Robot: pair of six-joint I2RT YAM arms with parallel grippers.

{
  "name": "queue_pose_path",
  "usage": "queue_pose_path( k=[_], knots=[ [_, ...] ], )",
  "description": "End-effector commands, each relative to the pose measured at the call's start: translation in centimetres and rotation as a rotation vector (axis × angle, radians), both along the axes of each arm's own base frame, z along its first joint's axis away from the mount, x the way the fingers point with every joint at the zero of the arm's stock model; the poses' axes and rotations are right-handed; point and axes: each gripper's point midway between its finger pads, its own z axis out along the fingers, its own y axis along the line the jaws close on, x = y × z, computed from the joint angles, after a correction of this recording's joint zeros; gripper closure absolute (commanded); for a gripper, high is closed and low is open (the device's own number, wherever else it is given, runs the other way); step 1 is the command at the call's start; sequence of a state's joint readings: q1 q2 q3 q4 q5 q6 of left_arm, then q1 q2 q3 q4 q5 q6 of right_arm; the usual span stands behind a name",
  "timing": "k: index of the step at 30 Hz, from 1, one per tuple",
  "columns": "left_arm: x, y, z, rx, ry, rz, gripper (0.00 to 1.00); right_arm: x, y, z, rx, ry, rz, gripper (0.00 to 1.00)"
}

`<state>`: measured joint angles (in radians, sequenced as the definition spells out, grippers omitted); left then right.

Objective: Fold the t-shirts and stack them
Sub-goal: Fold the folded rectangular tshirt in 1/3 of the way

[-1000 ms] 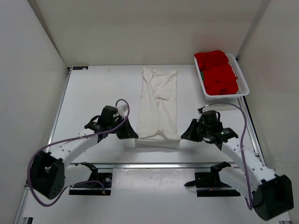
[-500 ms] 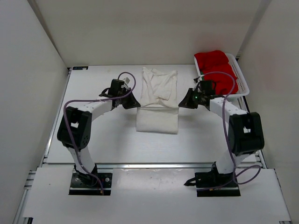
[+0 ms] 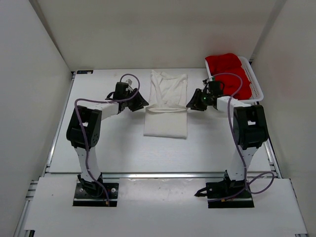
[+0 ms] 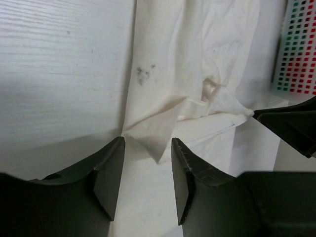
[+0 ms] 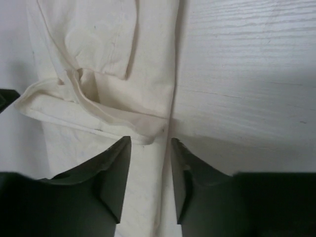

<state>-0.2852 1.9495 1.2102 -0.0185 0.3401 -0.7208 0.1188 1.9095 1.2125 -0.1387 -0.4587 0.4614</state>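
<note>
Top external: left tool (image 3: pixel 140 104), right tool (image 3: pixel 191 104) gape flanking cream-white t-shirt (image 3: pixel 167 121); basket (image 3: pixel 253 76) far right.

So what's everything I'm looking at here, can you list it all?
Cream-white t-shirt: one, cream-white, middle of the table, near part folded up over itself.
Red t-shirt: one, red, bunched in the basket.
Mesh basket: one, white plastic, far right corner of the table.
Table: one, white, under everything.
Left gripper: one, black, fingers apart at the cream-white t-shirt's left edge.
Right gripper: one, black, fingers apart at its right edge.
</note>
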Motion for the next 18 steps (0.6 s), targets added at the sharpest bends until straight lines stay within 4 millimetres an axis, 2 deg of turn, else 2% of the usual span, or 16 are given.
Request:
queue_pose_path(
  k=[1,3,4,5,7,8,10,12,15,16,18],
  knots=[
    [0.4,0.7,6.5,-0.084,-0.168,0.042,0.47,1.9,-0.9,4.8,-0.044,-0.169,-0.038,0.61],
    [-1.2,0.8,6.5,-0.061,-0.167,0.056,0.49,1.0,-0.6,6.7,-0.060,-0.220,-0.050,0.58],
    [-2.4,0.7,6.5,-0.053,-0.171,0.051,0.49,0.4,-0.8,6.1,-0.071,-0.223,-0.062,0.57],
    [-3.7,0.0,6.0,-0.056,-0.161,0.035,0.50,0.0,-0.1,6.7,-0.059,-0.242,-0.058,0.59],
    [-7.4,-2.8,3.9,-0.038,-0.122,-0.051,0.53,-1.9,2.4,5.7,-0.070,-0.269,0.010,0.84],
    [-7.5,-2.6,3.4,-0.034,-0.124,-0.045,0.53,-2.2,3.1,5.6,-0.075,-0.271,0.031,0.88],
    [-9.7,-3.8,1.2,-0.022,-0.096,-0.082,0.53,-3.8,6.2,3.5,-0.069,-0.232,0.134,1.00],
    [-10.9,-4.3,-0.6,-0.022,-0.048,-0.108,0.55,-4.1,8.1,2.4,-0.066,-0.205,0.189,1.00],
    [-12.2,-3.9,-2.4,-0.032,0.001,-0.118,0.57,-3.7,10.2,0.9,-0.077,-0.181,0.223,1.00],
    [-12.9,-4.1,-2.8,-0.020,0.005,-0.125,0.58,-3.1,11.3,1.4,-0.042,-0.189,0.238,1.00],
    [-13.9,-3.9,-3.3,-0.001,0.008,-0.133,0.58,-2.3,11.6,1.2,-0.031,-0.181,0.235,0.99]
  ],
)
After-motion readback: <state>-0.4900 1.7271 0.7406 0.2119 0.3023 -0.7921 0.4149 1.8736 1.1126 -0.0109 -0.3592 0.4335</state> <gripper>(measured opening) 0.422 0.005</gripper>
